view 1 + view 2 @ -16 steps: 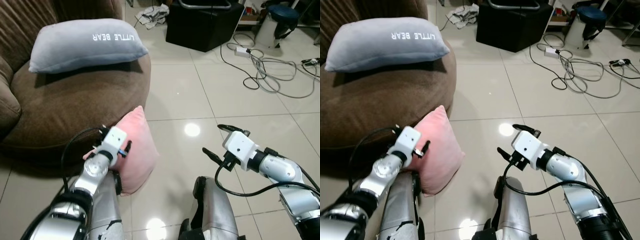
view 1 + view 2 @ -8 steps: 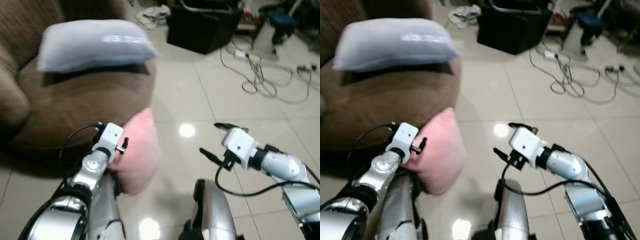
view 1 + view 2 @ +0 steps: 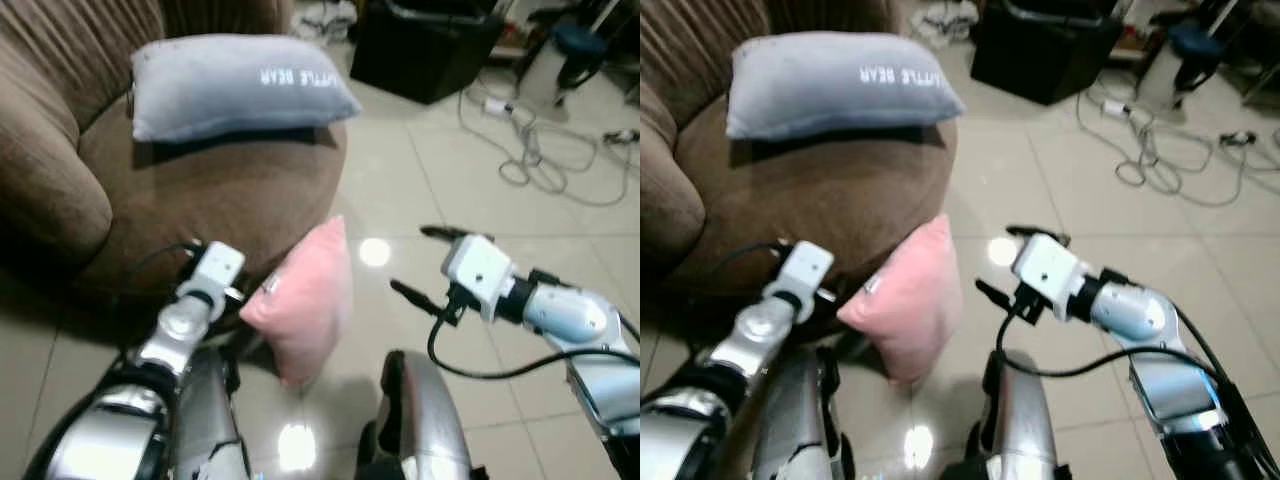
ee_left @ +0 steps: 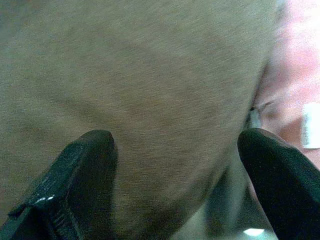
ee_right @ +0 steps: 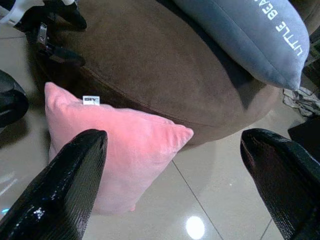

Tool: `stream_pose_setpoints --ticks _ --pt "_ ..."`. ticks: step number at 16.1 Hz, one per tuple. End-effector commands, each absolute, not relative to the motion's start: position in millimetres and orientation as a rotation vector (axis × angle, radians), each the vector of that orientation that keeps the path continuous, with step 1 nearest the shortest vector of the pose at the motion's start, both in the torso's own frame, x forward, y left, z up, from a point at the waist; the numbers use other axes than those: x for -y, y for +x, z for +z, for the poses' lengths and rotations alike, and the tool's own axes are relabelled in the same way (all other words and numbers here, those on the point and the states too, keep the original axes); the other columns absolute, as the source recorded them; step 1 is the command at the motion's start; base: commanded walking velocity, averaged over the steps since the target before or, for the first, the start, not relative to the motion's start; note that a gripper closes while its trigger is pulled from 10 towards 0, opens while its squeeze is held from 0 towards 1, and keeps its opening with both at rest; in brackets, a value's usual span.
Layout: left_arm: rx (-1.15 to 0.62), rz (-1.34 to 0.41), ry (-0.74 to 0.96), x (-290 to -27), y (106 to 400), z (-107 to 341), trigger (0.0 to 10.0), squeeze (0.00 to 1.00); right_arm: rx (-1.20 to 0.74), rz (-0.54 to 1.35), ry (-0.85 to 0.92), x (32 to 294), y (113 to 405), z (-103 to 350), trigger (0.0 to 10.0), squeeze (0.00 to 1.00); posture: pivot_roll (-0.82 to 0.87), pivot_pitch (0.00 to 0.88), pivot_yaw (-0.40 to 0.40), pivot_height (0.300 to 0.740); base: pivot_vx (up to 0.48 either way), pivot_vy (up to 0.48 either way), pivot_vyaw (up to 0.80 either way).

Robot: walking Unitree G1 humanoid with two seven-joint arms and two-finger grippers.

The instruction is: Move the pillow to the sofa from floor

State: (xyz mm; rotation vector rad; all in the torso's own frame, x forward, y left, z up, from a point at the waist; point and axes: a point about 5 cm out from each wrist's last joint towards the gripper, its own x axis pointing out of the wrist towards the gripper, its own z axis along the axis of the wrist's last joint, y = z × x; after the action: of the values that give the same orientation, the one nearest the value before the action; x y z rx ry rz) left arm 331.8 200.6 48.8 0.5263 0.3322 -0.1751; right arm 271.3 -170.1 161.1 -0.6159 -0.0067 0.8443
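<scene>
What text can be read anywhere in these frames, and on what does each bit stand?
"LITTLE BEAR": white capitals on the grey pillow lying on the sofa; upside down from the head views.
The small white tag on the pink pillow carries dark marks, too small to read.
No other text is legible.

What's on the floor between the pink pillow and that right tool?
Nothing: bare glossy tile with a lamp glare separates the pink pillow from the right tool, seen in both eye views.
</scene>
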Motion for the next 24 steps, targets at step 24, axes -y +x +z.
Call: stream_pose_setpoints --ticks 24 --pt "-0.523 -0.64 0.831 -138 318 18 10.0 0.0 0.004 0.723 -0.486 148 262 134 10.0 0.03 0.06 0.193 -0.026 0.5 0.0 0.0 0.0"
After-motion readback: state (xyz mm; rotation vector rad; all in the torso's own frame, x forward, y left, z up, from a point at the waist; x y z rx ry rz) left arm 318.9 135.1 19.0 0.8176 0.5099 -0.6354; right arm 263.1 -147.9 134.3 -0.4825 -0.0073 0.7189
